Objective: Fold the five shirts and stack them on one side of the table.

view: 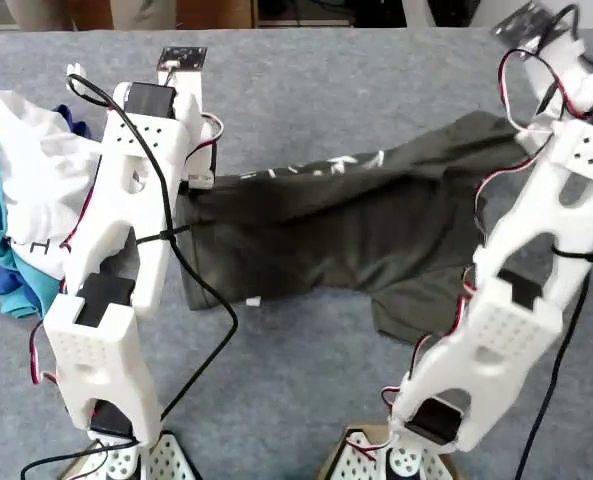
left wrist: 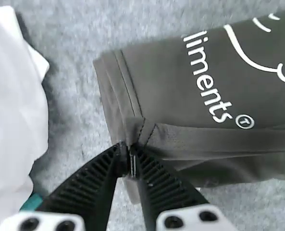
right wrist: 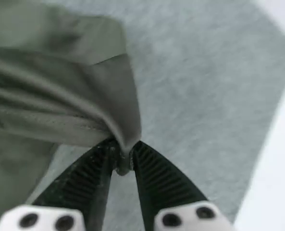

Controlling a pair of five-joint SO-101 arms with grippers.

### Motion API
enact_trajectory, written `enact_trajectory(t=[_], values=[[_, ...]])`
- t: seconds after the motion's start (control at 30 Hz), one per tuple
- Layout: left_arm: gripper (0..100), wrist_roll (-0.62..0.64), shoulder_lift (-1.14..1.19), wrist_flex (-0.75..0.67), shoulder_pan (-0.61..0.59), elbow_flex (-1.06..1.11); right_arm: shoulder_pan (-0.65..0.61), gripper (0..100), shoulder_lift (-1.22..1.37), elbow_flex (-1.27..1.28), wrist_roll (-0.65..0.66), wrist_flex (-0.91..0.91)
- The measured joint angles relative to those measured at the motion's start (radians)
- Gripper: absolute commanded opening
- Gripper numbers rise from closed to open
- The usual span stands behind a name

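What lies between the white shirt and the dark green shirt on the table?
A bare strip of grey table cover, seen in the left wrist view, separates the white shirt from the dark green shirt.

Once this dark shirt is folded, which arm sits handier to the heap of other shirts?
Probably left: the heap lies just beside the left pincer. The right pincer grips the dark shirt at its far end, away from the heap.

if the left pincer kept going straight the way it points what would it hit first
The dark shirt: the left pincer is shut on its hemmed corner, so it would likely bunch that cloth first; the grey table cover lies beyond.
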Motion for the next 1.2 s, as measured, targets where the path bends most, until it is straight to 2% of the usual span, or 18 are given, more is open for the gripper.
enact_trajectory(t=[0.1,0.37,0.5,0.67,0.87,1.07,1.2], values=[[2,0.000,0.000,0.006,0.000,0.000,0.000,0.2,-0.147,0.287,0.025,-0.025],[2,-0.087,-0.020,0.069,0.005,0.034,0.009,0.2,-0.457,1.060,0.097,-0.361],[2,-0.132,-0.103,0.069,0.003,0.115,0.026,0.2,-0.566,1.359,0.109,-0.500],[2,-0.143,-0.272,0.032,0.048,0.324,0.063,0.2,-0.647,1.496,0.109,-0.549],[2,-0.143,-0.423,-0.184,0.075,0.689,0.132,0.2,-0.721,1.508,0.172,-0.532],[2,-0.143,-0.431,-0.396,-0.029,0.884,0.150,0.2,-0.807,1.603,0.250,-0.506],[2,-0.143,-0.431,-0.433,-0.066,0.898,0.150,0.2,-0.852,1.725,0.258,-0.560]])
